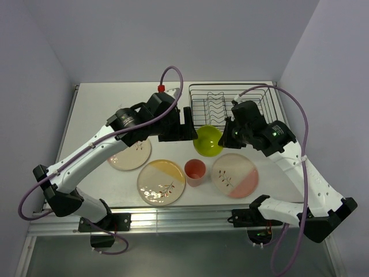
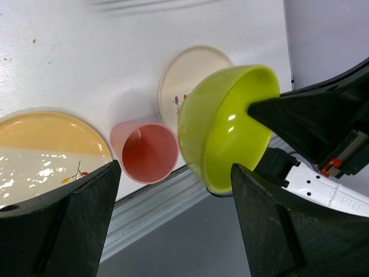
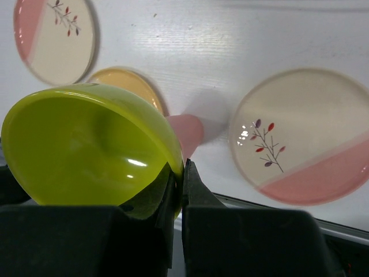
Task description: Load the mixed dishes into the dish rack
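Lime-green bowl (image 1: 207, 140) hangs tilted mid-frame in the top view, rim pinched by the right hand (image 3: 181, 173); left hand (image 2: 174, 170) gapes wide beside it.

bowl (image 1: 207, 140): glossy lime green
cup (image 1: 195, 172): pink
left plate (image 1: 130, 154): cream, pink segment
middle plate (image 1: 161, 182): cream, yellow segment, dark sprig
right plate (image 1: 234, 175): cream, pink segment, dark sprig
dish rack (image 1: 216, 107): metal wire

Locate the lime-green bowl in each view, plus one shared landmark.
Top external: bowl at centre, just in front of the dish rack.
Left wrist: bowl right of centre, tilted.
Right wrist: bowl lower left, rim pinched by fingers.
Shared landmark: pink cup.
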`<state>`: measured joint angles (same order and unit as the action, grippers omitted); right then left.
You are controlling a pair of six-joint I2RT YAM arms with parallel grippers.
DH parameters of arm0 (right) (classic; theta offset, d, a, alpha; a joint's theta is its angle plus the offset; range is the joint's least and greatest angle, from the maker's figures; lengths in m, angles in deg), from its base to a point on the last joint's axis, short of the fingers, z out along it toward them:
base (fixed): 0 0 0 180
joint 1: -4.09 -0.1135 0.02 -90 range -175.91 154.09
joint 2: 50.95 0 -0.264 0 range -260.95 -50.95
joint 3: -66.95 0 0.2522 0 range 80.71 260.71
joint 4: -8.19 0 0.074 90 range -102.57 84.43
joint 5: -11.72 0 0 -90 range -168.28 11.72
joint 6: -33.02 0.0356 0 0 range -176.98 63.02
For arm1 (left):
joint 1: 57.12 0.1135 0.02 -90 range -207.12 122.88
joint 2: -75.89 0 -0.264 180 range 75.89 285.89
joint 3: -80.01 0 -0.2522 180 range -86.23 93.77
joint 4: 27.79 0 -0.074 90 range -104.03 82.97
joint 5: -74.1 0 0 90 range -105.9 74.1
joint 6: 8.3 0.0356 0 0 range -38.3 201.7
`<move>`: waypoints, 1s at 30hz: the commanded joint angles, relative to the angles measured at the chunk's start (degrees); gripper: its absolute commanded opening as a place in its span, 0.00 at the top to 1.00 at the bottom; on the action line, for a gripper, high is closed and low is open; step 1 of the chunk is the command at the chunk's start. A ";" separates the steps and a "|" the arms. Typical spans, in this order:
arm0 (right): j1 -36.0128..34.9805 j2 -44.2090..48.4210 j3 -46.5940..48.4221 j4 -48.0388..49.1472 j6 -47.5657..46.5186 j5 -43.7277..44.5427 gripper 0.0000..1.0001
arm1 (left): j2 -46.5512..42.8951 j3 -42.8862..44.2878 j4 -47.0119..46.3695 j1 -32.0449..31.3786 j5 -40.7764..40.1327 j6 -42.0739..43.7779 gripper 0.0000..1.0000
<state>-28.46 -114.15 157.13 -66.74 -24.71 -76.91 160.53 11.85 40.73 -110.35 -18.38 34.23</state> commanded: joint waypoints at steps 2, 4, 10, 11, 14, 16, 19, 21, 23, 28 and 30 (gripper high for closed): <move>-2.33 -1.22 4.87 1.40 -0.28 -2.77 1.00 | 1.14 1.06 -3.25 -0.03 2.04 -0.09 0.17; -3.39 -1.92 5.84 1.31 -0.10 -2.95 1.00 | 1.84 1.06 -3.52 -0.03 2.04 0.00 0.19; -3.83 -2.37 9.27 0.44 -0.10 -2.51 1.00 | 4.56 3.60 0.25 -0.03 -0.32 0.79 0.54; -3.83 -2.63 9.79 0.26 -0.19 -2.42 1.00 | 4.65 3.78 0.52 -0.03 -0.33 0.88 0.62; -3.92 -3.42 11.81 -0.70 -1.07 -1.90 0.99 | 5.88 4.92 0.34 -0.03 0.37 1.41 0.89; -3.83 -3.95 12.34 -1.06 -1.86 -1.89 0.96 | 6.85 6.06 0.96 -0.03 0.72 1.76 1.00; -3.83 -4.39 14.79 -2.02 -2.91 -2.51 0.57 | 8.17 8.08 0.35 -0.03 3.95 3.68 1.00; -3.83 -4.91 16.46 -3.34 -3.35 -2.77 0.40 | 7.47 7.22 -1.93 0.23 7.28 4.82 1.00; -3.74 -5.27 18.58 -5.44 -3.53 -3.21 0.15 | 4.59 3.02 -7.96 2.50 11.60 4.49 1.00; -2.87 -3.69 22.54 -6.86 -3.97 -7.95 0.00 | -4.47 -17.43 -30.20 14.00 35.20 -6.13 1.00; -1.81 -2.64 21.93 -5.02 -3.71 -12.42 0.00 | -7.81 -22.91 -44.29 16.57 41.21 -14.47 1.00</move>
<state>-31.44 -118.72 177.57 -71.81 -27.92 -83.51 158.11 -4.54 20.73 -98.35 6.42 30.80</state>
